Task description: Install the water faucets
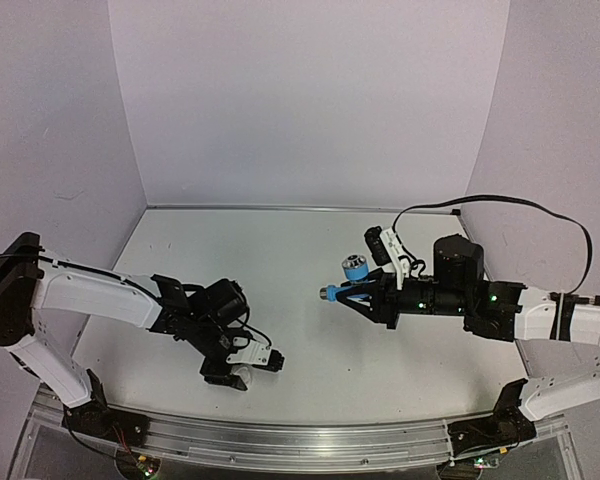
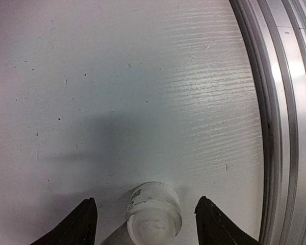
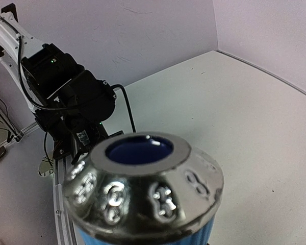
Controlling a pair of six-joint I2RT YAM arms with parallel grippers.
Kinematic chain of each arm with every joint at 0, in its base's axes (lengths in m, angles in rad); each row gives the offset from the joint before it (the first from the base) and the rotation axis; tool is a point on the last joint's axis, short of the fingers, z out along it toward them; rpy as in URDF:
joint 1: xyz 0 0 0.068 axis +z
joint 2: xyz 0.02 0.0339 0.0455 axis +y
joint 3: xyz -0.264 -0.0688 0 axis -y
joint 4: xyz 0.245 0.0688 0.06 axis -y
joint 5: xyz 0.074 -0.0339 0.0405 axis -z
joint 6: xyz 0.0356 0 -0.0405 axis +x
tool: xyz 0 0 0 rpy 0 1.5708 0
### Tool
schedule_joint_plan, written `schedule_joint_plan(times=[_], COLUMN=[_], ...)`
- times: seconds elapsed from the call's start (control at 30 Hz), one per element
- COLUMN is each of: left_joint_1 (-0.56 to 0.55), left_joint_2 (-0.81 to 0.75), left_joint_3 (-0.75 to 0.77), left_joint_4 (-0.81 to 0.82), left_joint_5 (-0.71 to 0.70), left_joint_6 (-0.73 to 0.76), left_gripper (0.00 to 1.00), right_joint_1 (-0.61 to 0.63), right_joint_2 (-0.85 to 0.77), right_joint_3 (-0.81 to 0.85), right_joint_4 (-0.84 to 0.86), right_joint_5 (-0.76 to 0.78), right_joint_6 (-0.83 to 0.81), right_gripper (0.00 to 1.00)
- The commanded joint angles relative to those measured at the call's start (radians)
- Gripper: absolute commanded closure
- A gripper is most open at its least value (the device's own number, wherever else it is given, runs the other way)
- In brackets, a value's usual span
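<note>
The light-blue water faucet (image 1: 354, 270), with a silvery knob and a short spout pointing left, is held in my right gripper (image 1: 345, 295) above the table's right centre. In the right wrist view the knob (image 3: 143, 181) with its dark-blue centre fills the lower frame and hides the fingers. My left gripper (image 1: 238, 372) is low at the front left, pointing down. Its jaws stand open around a small white cylindrical fitting (image 2: 153, 214) lying on the table, with gaps on both sides. The black fingertips (image 2: 84, 224) do not touch the fitting.
An aluminium rail (image 1: 280, 440) runs along the near table edge, close to the right of the left gripper in the left wrist view (image 2: 280, 127). White walls enclose the table on three sides. A black cable (image 1: 520, 205) loops over the right arm.
</note>
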Motion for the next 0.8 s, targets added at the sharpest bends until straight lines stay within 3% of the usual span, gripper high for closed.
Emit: schedule_joint_plan(times=[0.0, 0.77], left_joint_1=[0.002, 0.002], left_joint_2=[0.017, 0.064], left_joint_3=[-0.003, -0.009], left_joint_4=[0.040, 0.034], left_joint_5=[0.021, 0.014], left_joint_6=[0.012, -0.001], left_gripper=[0.35, 0.37], right_joint_1=[0.000, 0.000], right_joint_2=[-0.013, 0.001], right_joint_3=[0.040, 0.041], right_joint_4=[0.068, 0.078], right_joint_5=[-0.013, -0.032], right_joint_6=[0.010, 0.016], right_gripper=[1.00, 1.00])
